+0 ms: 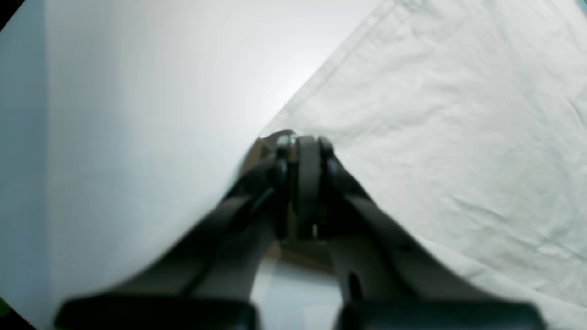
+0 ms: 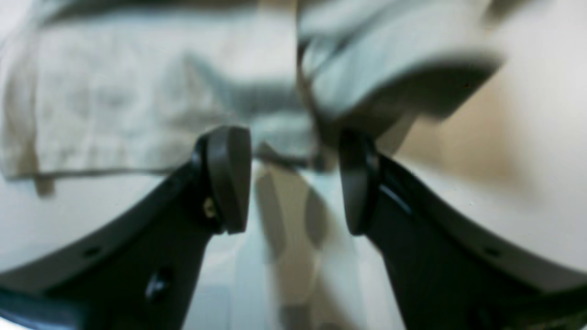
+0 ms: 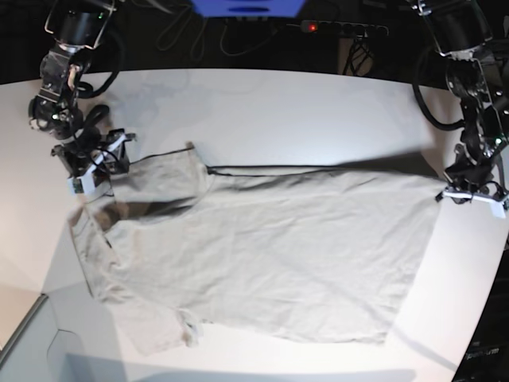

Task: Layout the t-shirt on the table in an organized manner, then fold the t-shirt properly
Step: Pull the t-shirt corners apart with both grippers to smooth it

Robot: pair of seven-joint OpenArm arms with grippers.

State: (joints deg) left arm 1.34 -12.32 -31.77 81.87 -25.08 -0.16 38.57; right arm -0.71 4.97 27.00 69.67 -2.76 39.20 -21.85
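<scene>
Three views, and each tells a different piece. From the base camera, the t-shirt (image 3: pixel 262 255) lies spread across the middle of the white table (image 3: pixel 278 111), hem toward three o'clock, collar end toward nine, one sleeve up at ten o'clock and the other down at seven. The left gripper (image 3: pixel 471 191) sits at the hem corner at three o'clock; the right gripper (image 3: pixel 94 163) is at the upper sleeve at ten.

Left wrist camera now: the left gripper (image 1: pixel 305 142) has its jaws pressed together right at the hem edge of the t-shirt (image 1: pixel 458 137), with bare table (image 1: pixel 137 114) off at nine o'clock. Whether cloth is pinched between them, I cannot tell; the tips hide it.

Right wrist camera, very blurred: the right gripper (image 2: pixel 296 181) has its jaws standing well apart, the edge of the t-shirt reaching in between the fingertips (image 2: pixel 229 178), and rumpled t-shirt (image 2: pixel 114 114) fabric just beyond at twelve o'clock.

Back on the base view, dark cables (image 3: pixel 238 36) and a blue unit (image 3: pixel 246 8) line the far edge at twelve.
</scene>
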